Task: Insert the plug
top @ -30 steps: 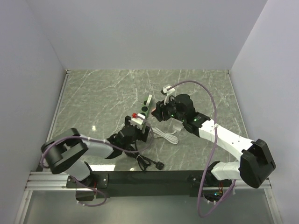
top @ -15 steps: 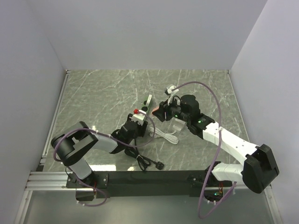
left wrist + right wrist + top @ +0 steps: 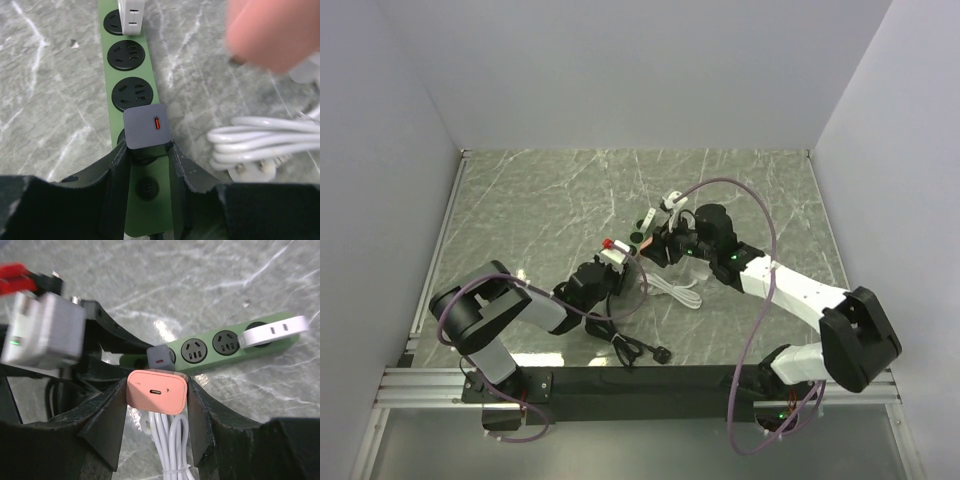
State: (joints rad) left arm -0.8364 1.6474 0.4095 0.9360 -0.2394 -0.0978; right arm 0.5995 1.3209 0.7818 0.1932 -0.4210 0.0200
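Left gripper (image 3: 148,151) clamps grey charger (image 3: 147,125) seated in green strip (image 3: 125,74); right gripper (image 3: 157,396) grips pink charger (image 3: 156,389).

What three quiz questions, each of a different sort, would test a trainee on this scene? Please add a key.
1. True or false: the right tool grips the pink adapter.
2. Choose one. What sits between the fingers of the left tool?
A. the coiled white cable
B. the grey adapter
C. nothing
3. Fill in the colour: the grey adapter sits on the ____ power strip.

Key: 1 true; 2 B; 3 green.
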